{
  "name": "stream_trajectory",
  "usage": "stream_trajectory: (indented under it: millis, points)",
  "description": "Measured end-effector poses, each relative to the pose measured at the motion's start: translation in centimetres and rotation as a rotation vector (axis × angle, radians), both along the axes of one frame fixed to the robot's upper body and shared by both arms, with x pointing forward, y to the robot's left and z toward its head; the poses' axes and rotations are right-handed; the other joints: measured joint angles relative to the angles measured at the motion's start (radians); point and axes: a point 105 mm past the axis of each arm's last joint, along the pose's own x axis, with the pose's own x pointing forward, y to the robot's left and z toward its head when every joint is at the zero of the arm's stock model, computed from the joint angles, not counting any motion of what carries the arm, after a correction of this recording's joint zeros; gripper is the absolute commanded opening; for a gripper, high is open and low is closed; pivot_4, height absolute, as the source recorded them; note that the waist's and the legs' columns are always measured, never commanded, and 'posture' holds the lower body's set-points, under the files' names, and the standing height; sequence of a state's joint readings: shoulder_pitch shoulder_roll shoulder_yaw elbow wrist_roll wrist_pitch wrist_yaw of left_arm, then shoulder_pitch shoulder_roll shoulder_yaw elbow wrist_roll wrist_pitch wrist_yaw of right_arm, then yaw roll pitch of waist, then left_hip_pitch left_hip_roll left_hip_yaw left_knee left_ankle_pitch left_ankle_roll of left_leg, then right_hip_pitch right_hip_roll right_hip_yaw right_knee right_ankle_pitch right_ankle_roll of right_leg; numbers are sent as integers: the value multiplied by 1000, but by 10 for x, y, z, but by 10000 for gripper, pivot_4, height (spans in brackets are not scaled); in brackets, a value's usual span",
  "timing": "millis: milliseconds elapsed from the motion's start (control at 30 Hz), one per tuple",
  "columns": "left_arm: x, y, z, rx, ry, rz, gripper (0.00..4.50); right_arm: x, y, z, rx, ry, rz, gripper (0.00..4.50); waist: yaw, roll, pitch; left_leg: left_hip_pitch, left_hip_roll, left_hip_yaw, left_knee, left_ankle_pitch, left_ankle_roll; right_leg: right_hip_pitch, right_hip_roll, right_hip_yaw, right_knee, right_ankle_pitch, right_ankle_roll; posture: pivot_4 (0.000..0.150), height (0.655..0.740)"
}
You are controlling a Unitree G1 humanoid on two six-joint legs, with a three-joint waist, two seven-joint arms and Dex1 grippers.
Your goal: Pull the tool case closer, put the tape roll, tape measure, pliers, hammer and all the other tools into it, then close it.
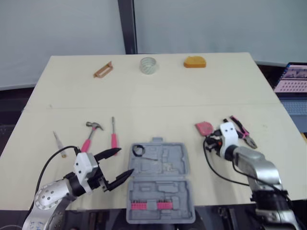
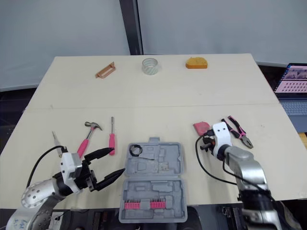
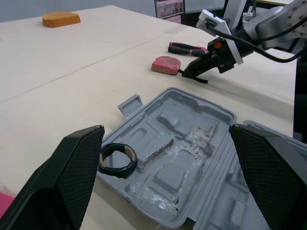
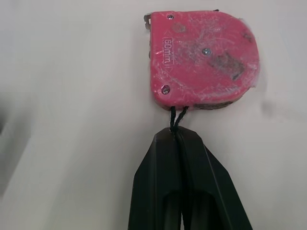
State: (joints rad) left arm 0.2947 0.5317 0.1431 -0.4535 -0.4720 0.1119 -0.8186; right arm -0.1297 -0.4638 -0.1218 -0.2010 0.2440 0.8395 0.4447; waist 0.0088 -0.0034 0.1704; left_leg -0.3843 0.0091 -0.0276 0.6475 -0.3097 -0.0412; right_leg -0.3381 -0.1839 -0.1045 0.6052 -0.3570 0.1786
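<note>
The grey tool case (image 1: 168,163) lies open at the table's near edge, with a black tape roll (image 1: 138,150) in its far-left pocket and pink bits in the near half. My left gripper (image 1: 123,161) stands open just left of the case, holding nothing. My right gripper (image 4: 175,134) is shut on the black cord of the pink tape measure (image 4: 204,57), which lies flat on the table right of the case. Pink-handled pliers (image 1: 242,132) lie beside it. A hammer (image 1: 91,134) and a pink screwdriver (image 1: 113,136) lie left of the case.
A thin screwdriver (image 1: 58,143) lies at the near left. Along the far edge sit a brown bracket (image 1: 102,70), a clear tape roll (image 1: 148,65) and an orange block (image 1: 194,62). A laptop (image 1: 292,79) stands off the table's right side.
</note>
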Motion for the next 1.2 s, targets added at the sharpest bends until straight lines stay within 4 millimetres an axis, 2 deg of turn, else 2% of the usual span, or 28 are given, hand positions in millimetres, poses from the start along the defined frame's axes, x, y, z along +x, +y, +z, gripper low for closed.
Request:
stream_trajectory:
  millis: [233,467,833,1200]
  points:
    - [0,0,-5,4,22,-53,45000,-59,8,-9,13,118,-11,284,9,1,0,0,0,1,0,0,0,-1,0,0,0,0,0,1500,7400]
    - [-1,2,-13,15,36,-133,45000,-98,26,-9,47,188,12,284,15,1,0,0,0,1,0,-1,0,-1,0,1,0,0,0,1500,7400]
    - [-13,-5,-16,36,15,-290,45000,-131,35,-10,69,261,-2,284,15,2,-1,0,0,1,0,-1,0,-1,0,1,0,0,0,1500,7400]
    - [-16,-6,-15,52,13,-319,45000,-137,41,-13,80,285,20,284,15,2,-1,0,0,1,0,-1,0,-1,0,1,0,0,0,1500,7400]
